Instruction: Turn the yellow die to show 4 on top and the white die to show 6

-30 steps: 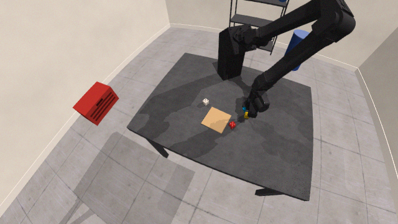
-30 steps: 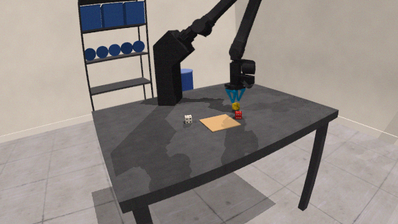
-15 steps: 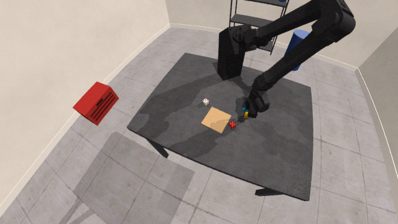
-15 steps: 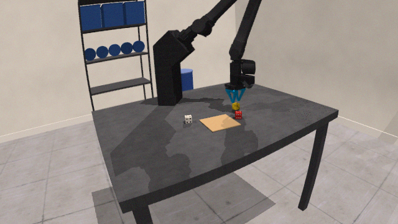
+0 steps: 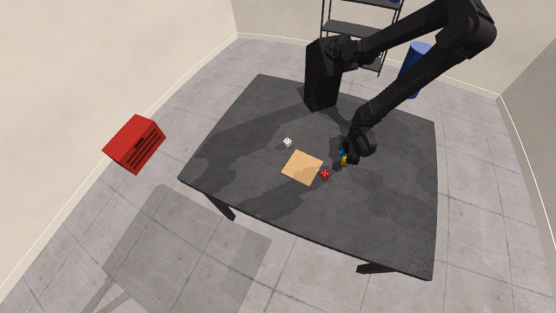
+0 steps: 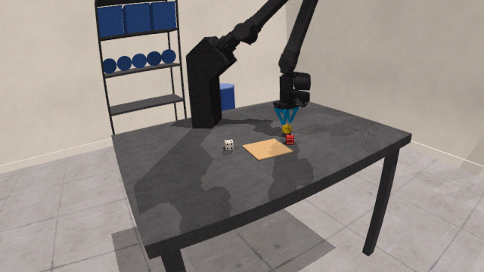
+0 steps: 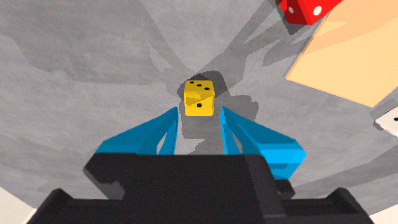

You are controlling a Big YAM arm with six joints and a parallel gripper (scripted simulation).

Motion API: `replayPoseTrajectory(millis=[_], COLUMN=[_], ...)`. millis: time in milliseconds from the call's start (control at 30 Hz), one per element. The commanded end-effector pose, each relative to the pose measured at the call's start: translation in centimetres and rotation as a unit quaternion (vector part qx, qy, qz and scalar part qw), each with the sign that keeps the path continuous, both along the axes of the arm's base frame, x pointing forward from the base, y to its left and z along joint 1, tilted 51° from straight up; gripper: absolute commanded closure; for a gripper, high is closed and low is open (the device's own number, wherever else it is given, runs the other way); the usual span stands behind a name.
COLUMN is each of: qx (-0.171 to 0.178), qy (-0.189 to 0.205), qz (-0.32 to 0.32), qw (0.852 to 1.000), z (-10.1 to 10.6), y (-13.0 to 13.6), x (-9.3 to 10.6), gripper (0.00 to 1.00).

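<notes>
The yellow die (image 7: 199, 98) lies on the dark table off the mat, one pip on top; it also shows in the top and exterior views (image 5: 344, 161) (image 6: 286, 128). My gripper (image 7: 199, 112) (image 6: 286, 122) points straight down just above it. The blue fingers stand partly open, their tips straddling the die's upper edge with a small gap on each side. The red die (image 5: 324, 175) (image 6: 290, 139) (image 7: 305, 10) sits on the table by the mat's corner. The tan mat (image 5: 301, 167) (image 6: 268, 149) (image 7: 350, 55) lies flat with nothing on it. The white die (image 5: 287, 142) (image 6: 228, 144) lies on the table beyond the mat's far side.
The arm's black base column (image 5: 321, 76) stands at the back of the table. A shelf with blue boxes and discs (image 6: 138, 57) and a blue cylinder (image 5: 414, 65) stand behind the table. A red box (image 5: 134, 143) is by the left wall.
</notes>
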State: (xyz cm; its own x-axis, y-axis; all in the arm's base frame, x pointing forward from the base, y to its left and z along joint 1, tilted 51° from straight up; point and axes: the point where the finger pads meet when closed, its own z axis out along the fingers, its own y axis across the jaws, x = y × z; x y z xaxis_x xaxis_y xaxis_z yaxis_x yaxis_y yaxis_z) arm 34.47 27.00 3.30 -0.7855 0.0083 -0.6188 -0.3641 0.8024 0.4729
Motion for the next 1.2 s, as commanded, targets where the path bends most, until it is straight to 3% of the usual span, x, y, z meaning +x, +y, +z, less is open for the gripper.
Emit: replayPoseTrajectory(millis=[0,433,1167], qx=[0.005,0.005,0.005], qy=[-0.003,-0.003,-0.002], qz=[0.003,0.002,0.002], qw=[1.0,1.0,1.0], z=[0.3,0.3,-1.8], y=[0.5,0.5,2.4], x=[-0.3,-0.2,1.4], gripper=[0.56,0.56,0.56])
